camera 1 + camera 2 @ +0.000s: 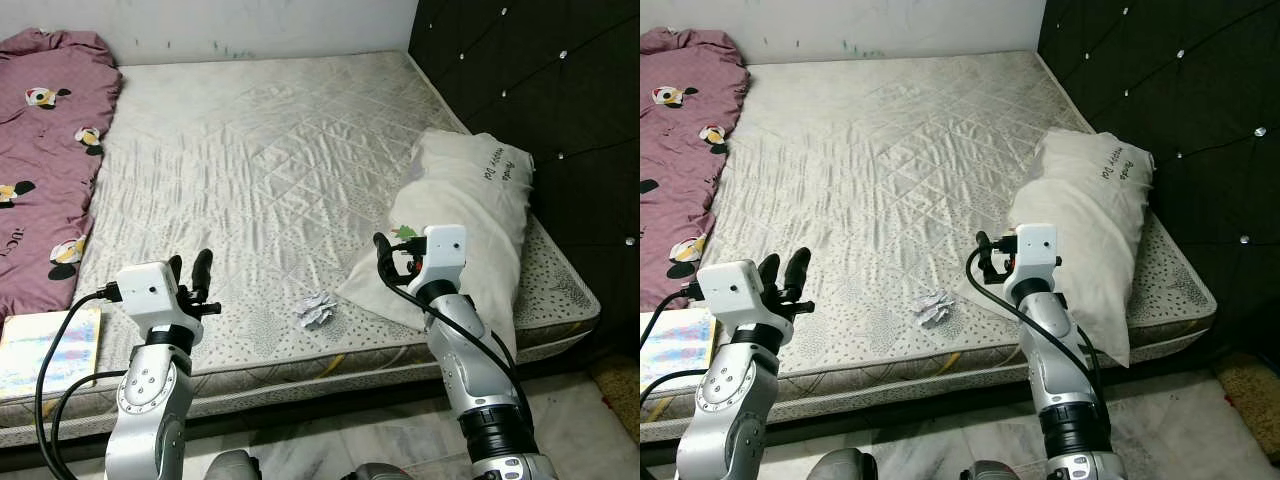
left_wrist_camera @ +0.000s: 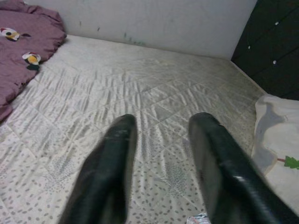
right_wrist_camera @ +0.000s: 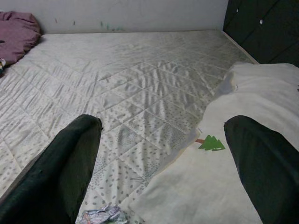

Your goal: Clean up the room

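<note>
Quilted cream mattress (image 1: 270, 150), bare, against a white wall (image 1: 250, 25) and a dark tufted headboard (image 1: 540, 90). Crumpled paper (image 1: 316, 311) lies near the front edge, between the two arms, just off the lower corner of the white pillow (image 1: 470, 220), not touching it. Pillow lies along the headboard side, overhanging the front edge a little. Maroon blanket (image 1: 45, 150) with cartoon prints is bunched at the far left. A printed book (image 1: 45, 350) rests on the front left corner.

Left gripper (image 1: 190, 277) is raised above the front edge, left of the paper, jaws spread, holding nothing. Right gripper (image 1: 382, 255) hovers at the pillow's lower edge, jaws spread wide, empty.

Right wrist view: paper (image 3: 100, 215) sits low between the fingers (image 3: 56, 177), beside the pillow's hem; a small green tree mark (image 3: 211, 143) shows on the pillowcase. Left wrist view: a sliver of the paper (image 2: 201, 218) shows beside one finger (image 2: 105, 177), pillow (image 2: 278, 154) off to the side.
</note>
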Available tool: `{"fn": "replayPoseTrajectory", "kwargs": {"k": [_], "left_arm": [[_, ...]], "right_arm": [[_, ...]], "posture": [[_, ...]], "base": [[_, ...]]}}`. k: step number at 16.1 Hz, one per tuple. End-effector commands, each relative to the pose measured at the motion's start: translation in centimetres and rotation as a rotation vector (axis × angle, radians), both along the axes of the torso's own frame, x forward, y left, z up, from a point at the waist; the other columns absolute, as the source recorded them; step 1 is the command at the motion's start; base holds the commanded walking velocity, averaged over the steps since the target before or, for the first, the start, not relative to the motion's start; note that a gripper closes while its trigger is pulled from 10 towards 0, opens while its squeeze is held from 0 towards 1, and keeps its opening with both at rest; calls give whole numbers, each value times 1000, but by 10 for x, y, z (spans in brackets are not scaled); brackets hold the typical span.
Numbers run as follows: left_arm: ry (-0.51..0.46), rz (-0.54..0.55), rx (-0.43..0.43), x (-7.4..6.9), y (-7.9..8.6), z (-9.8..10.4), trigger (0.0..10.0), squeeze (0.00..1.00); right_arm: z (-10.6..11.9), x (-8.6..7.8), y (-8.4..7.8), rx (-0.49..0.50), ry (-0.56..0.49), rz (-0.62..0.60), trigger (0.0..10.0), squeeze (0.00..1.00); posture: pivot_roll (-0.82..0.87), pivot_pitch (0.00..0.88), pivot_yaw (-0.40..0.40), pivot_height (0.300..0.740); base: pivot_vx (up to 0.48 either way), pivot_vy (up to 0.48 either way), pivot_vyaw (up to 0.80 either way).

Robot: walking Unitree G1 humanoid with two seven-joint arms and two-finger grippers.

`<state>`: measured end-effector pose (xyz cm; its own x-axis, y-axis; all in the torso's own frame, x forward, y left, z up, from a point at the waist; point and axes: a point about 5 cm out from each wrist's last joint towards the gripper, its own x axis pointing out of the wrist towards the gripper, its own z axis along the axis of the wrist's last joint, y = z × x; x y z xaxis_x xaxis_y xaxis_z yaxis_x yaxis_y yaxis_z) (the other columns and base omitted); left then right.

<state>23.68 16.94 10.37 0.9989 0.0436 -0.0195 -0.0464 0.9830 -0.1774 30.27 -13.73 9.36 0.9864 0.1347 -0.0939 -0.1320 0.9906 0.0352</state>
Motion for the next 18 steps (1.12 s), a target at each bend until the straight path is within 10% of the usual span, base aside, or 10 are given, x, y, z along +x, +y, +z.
{"fn": "replayPoseTrajectory", "kwargs": {"k": [1, 4, 5, 7, 8, 13, 14, 15, 16, 18], "left_arm": [[-2, -1, -4, -2, 0, 0, 10000, 1000], [-3, -1, -11, -1, 1, 0, 10000, 1000], [-3, 2, -11, -1, 2, 0, 10000, 1000], [1, 19, 0, -2, 3, 0, 10000, 1000], [1, 16, -8, -2, 3, 0, 10000, 1000], [5, 26, -5, -2, 4, -1, 10000, 1000], [6, 27, -5, -2, 4, -1, 10000, 1000], [2, 25, -13, -2, 3, -1, 10000, 1000], [3, 25, -15, -2, 3, -2, 10000, 1000], [4, 24, -19, -2, 3, -2, 10000, 1000]], "right_arm": [[-2, 0, -1, 2, 9, -4, 10000, 0], [-1, -1, 0, 30, 5, 10, 10000, 20], [-2, -1, -1, 37, 6, 5, 10000, 1000], [-2, -1, -1, 25, 10, 4, 10000, 620], [-2, -2, 0, 44, 6, 7, 0, 0], [-3, -1, -1, 43, 14, 2, 0, 0], [-4, 0, -1, 36, 18, 5, 3098, 0], [-4, 1, 0, 46, 22, 13, 10000, 0], [-3, 1, 0, 62, 21, 21, 10000, 1000], [-2, 2, 0, 68, 16, 28, 10000, 1000]], "posture": [[-37, 66, -8, 740], [-36, 70, -9, 740], [-36, 70, -9, 740], [-34, 67, -11, 740], [-33, 69, -12, 740], [-30, 65, -19, 740], [-29, 64, -21, 740], [-29, 61, -24, 740], [-29, 58, -25, 740], [-30, 54, -26, 740]], "base": [[0, 0, 0], [0, 0, 0], [0, 0, 0], [0, 0, 0], [0, 0, 0], [0, 0, 0], [0, 0, 0], [0, 0, 0], [0, 0, 0], [0, 0, 0]]}}
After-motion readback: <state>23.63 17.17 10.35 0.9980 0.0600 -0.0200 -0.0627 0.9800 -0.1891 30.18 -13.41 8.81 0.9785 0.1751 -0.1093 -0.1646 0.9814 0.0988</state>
